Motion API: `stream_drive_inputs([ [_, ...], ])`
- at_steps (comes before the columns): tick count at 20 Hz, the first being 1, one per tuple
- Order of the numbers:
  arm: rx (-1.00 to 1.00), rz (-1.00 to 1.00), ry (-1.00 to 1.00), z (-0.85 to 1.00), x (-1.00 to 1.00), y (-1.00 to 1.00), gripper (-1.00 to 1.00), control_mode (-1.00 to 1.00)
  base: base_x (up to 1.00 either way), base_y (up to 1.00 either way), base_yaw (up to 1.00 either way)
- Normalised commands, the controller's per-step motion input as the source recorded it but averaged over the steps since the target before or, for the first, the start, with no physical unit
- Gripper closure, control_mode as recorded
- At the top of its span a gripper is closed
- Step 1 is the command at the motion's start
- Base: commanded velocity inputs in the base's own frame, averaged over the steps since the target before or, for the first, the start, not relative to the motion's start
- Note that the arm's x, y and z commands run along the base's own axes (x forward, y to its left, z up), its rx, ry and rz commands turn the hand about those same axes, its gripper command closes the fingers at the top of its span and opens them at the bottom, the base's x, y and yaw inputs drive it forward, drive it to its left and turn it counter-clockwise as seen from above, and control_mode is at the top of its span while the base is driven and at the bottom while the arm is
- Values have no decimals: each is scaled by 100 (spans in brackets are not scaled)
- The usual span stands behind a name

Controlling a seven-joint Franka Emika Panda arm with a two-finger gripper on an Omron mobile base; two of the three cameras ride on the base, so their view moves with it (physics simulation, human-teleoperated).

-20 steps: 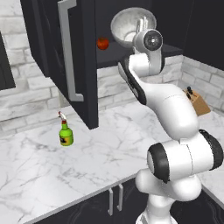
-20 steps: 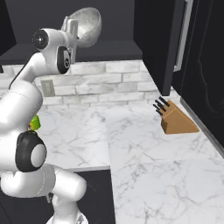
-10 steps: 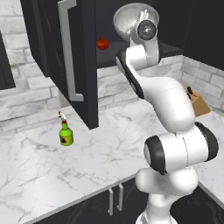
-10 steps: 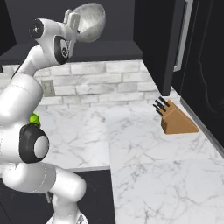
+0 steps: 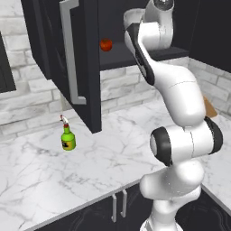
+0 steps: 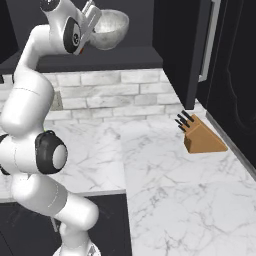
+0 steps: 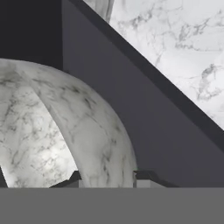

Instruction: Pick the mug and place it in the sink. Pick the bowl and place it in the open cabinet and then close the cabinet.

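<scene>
While the marble counter (image 6: 175, 185) lies well below, the gripper (image 6: 92, 22), jaws partly closed on the rim, holds the bowl (image 6: 109, 29) raised over the shelf (image 6: 100, 57) of the open cabinet (image 5: 76, 58).

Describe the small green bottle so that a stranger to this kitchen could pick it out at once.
Start at the open black cabinet door with the long silver bar handle. Below and to its left, on the white marble counter near the brick wall, stands the green bottle. It stands upright, with a yellow label and a red-tipped neck, and it is the one green thing on that stretch of counter.
</scene>
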Motion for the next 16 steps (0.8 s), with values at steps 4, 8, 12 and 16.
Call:
stream_drive_inputs([
  [4, 8, 0, -33, -65, -12, 2, 100, -100, 0, 0, 0],
  [8, 4, 0, -17, -53, 4, 0, 100, -100, 0, 0, 0],
  [12, 1, -1, 11, -26, 20, 0, 100, -100, 0, 0, 0],
  [16, 0, -3, 25, 0, 14, 1, 100, -100, 0, 0, 0],
])
